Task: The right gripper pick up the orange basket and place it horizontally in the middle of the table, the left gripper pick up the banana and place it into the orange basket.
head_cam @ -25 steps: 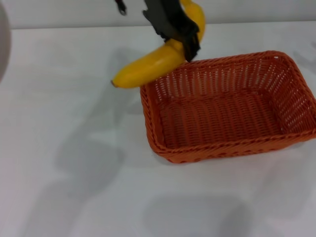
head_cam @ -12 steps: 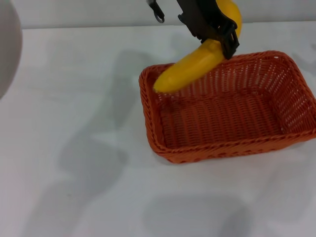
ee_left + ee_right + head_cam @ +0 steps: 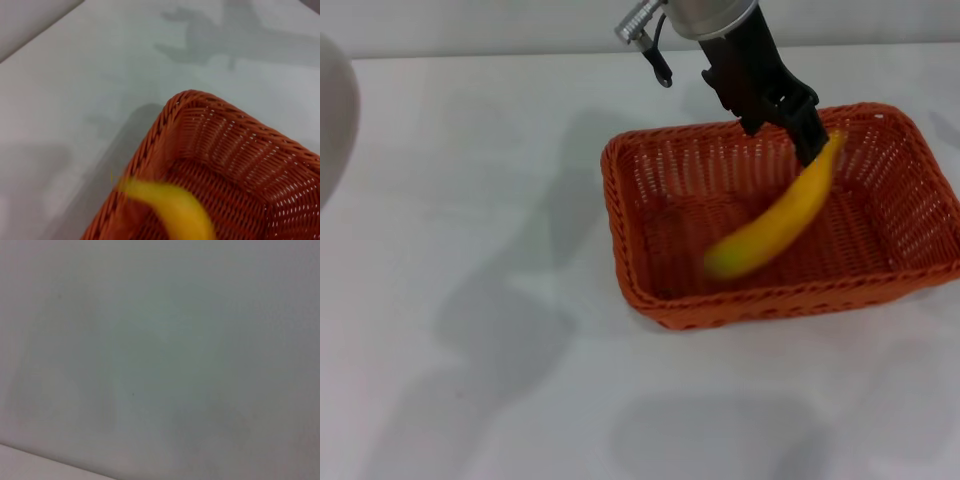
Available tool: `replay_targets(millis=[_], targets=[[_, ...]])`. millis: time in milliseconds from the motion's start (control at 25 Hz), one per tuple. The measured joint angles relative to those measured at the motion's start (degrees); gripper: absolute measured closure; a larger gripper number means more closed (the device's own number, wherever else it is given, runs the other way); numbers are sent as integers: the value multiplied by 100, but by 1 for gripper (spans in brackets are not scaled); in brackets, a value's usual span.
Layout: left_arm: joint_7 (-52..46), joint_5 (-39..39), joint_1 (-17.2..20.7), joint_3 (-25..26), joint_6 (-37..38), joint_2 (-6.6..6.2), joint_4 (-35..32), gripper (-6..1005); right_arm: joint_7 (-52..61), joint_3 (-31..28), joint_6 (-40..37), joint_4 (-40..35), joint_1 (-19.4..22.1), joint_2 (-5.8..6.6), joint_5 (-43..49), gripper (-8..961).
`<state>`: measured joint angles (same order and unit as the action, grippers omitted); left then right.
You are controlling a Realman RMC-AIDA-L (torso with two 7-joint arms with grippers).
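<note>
White bench [image 3: 470, 200] carries the orange basket [image 3: 660, 300], already placed; left hand [image 3: 800, 135] opening, banana [image 3: 775, 225] release under way.

The orange basket [image 3: 770, 260] is woven wicker, rough and ribbed, with openwork sides and a braided rim [image 3: 150, 145]. The banana [image 3: 775, 220] has a smooth yellow skin. The counter [image 3: 470, 200] is plain, smooth, matt white, and the left tool [image 3: 805, 135] looks like matt black plastic below a shiny metal wrist.
</note>
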<state>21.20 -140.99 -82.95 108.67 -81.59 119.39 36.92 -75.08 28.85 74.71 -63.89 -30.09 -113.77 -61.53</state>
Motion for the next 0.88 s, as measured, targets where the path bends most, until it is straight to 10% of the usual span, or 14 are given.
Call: replay_targets(millis=[400,880], targets=[[89,15,893,-8,-38,-20,1300,197,37,-62,-62,-14,161,-14,0,249],[1173,1151,4342,141,687,-35,4915,105,-102,-74,-562,7,515,-59,-343,249]])
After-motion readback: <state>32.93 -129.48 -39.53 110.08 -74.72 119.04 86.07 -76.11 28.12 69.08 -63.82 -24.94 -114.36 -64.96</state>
